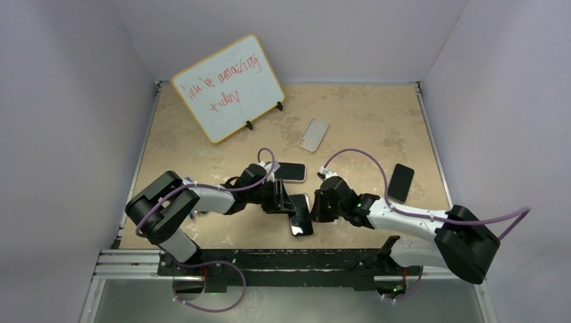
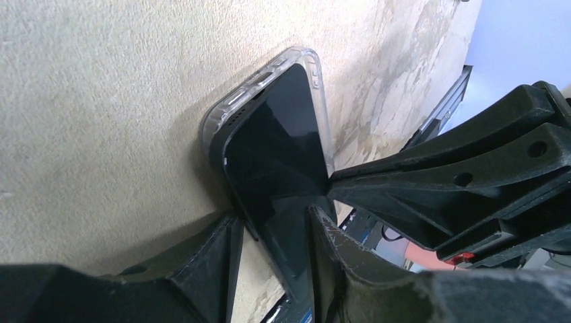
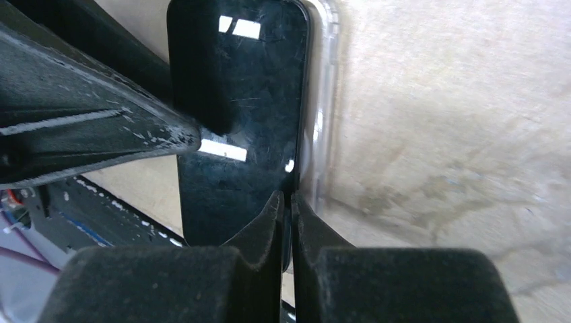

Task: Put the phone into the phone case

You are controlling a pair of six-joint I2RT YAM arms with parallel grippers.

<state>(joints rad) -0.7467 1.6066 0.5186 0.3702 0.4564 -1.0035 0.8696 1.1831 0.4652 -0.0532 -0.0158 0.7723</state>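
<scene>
The black phone (image 1: 301,219) lies screen up between both arms, its far end seated in the clear phone case (image 2: 229,111). My left gripper (image 2: 275,215) stands open over the middle of the phone's left side, one fingertip at the phone's left edge and the other resting on the screen (image 2: 276,155). From the opposite side, my right gripper (image 3: 286,198) is shut, right beside the phone's edge (image 3: 236,101). In the left wrist view the right gripper's closed tip (image 2: 331,178) touches the phone's right side.
A whiteboard (image 1: 229,87) with red writing stands at the back left. A pale phone case (image 1: 313,132) lies behind the arms, a phone with a pink rim (image 1: 291,171) beside the left wrist, and a black phone (image 1: 401,182) to the right. A metal rail (image 1: 269,259) runs along the near edge.
</scene>
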